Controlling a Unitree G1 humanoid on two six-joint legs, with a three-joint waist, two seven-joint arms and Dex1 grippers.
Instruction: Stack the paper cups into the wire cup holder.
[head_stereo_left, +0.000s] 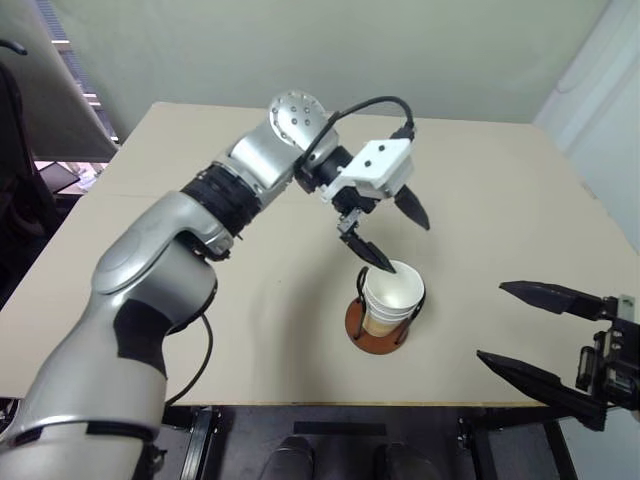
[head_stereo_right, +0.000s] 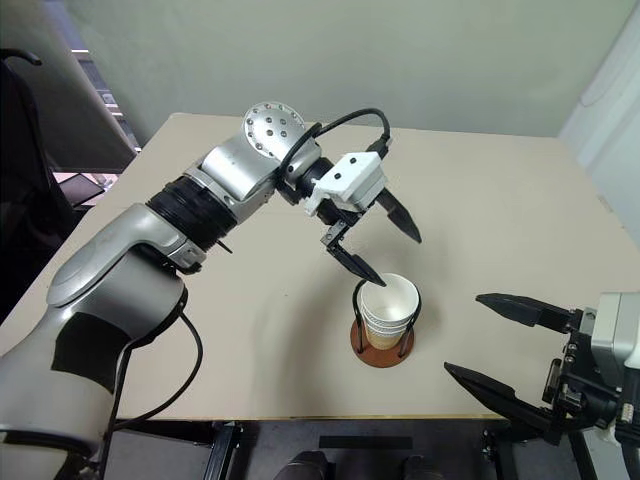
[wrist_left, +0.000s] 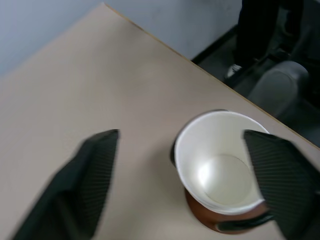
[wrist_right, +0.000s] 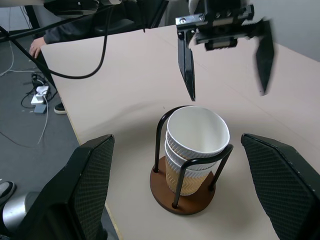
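- The cups (wrist_right: 196, 147) sit nested one inside another in the holder (wrist_right: 185, 197), near the front edge of the table (head_stereo_left: 200, 210) and a little toward the robot's right.
- From the right wrist view, three stacked rims can be counted, the top cup sitting highest with its white inside facing up.
- The holder's brown disc base rests flat on the table, and its two black wire loops rise on either side of the stack, reaching close to the top rim.
- The stack looks upright and settled; no cup leans out of the wires.
- The left gripper (head_stereo_left: 392, 232) hangs just above and behind the stack, pointing down at it. Its fingers are spread wide and hold nothing; one fingertip (head_stereo_left: 378, 260) is very close to the top cup's rim, and whether it touches cannot be told.
- The right gripper (head_stereo_left: 530, 335) waits well apart from the stack, off the table's front right corner, its fingers also spread wide and empty.
- No loose cup lies anywhere else on the table.
- Judged from this, the stacking appears finished: all three cups are in the holder, and what seems left is only for the left arm to draw clear without knocking the stack.
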